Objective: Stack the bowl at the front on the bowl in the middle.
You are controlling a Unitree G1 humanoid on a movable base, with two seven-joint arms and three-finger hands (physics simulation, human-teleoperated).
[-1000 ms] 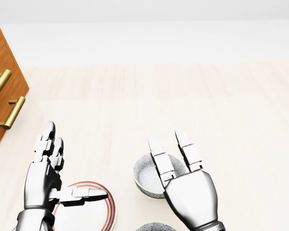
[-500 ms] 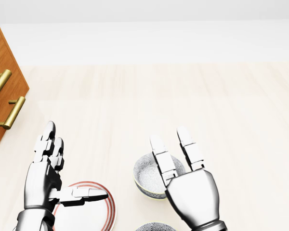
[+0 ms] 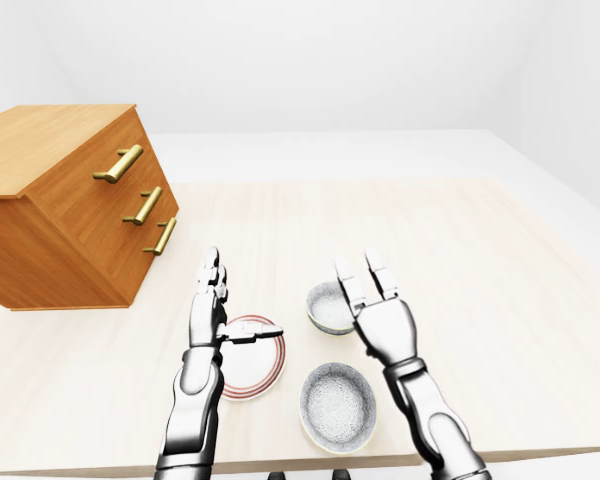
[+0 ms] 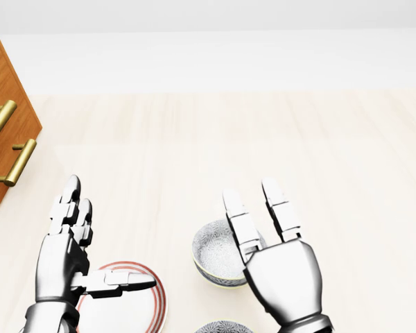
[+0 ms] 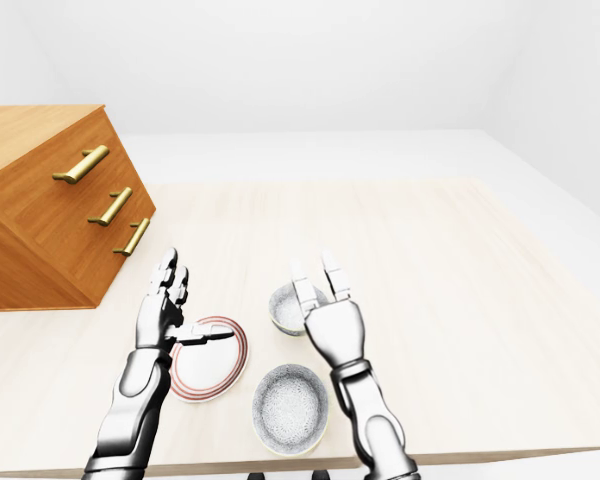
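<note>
Across the pale table (image 3: 480, 250) nothing large is shifting. The drawer chest (image 3: 60, 200) is sitting at ten o'clock of the left-eye view exactly as it was a second ago, so the base is not moving.

The right hand (image 3: 385, 330) is the one thing changing. In the head view it is sliding toward three o'clock and slightly up, its fingers spread and empty, uncovering more of the middle bowl. The left hand (image 3: 205, 325) is keeping its pose, fingers straight and thumb jutting toward three o'clock over the red-ringed plate (image 3: 262, 378), gripping nothing.

I am reading this as the right hand backing off to line up on the front bowl; stacking is not yet beginning.

The front bowl (image 3: 337, 405) is resting upright at six o'clock, near the table's edge. It is pale-rimmed, grey-speckled inside and empty, and seemingly clear of the right forearm, though the overlap makes that hard to judge. The middle bowl (image 3: 325, 305) is sitting at its twelve o'clock, partly behind the right fingers.
</note>
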